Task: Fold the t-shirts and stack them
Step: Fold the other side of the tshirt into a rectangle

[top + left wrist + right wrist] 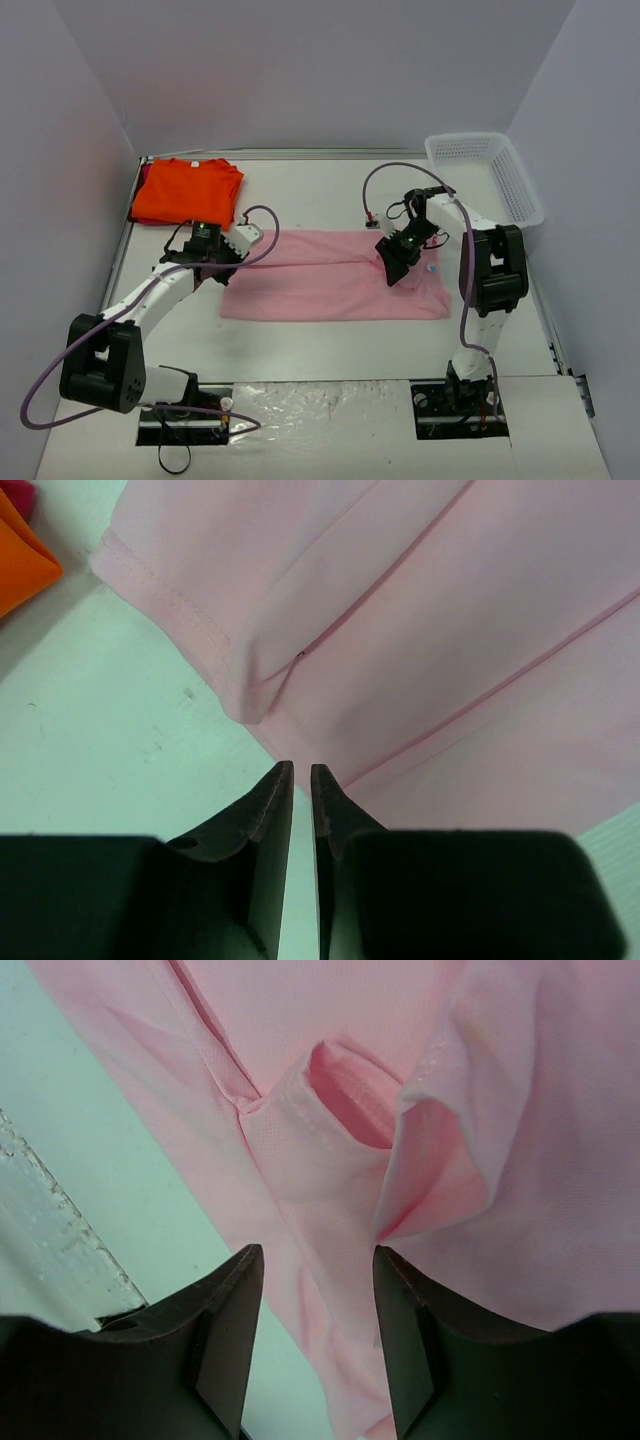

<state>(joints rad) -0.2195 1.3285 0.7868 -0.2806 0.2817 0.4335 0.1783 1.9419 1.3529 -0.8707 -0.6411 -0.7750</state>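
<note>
2 shirts on the table point(300, 345): pink shirt point(335, 288) is lying mid-table, folded into a long band; orange shirt point(187, 192) is lying folded at the far left corner; left gripper point(302, 768) is sitting at the band's left end, jaws closed, empty; right gripper point(318, 1250) is closing its jaws over the rumpled right end.

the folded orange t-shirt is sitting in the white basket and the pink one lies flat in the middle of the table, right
Not quite: the orange t-shirt lies folded on the table at the far left, not in the white mesh basket, which stands far right. The top external view shows this. The pink t-shirt does lie flat mid-table.
</note>
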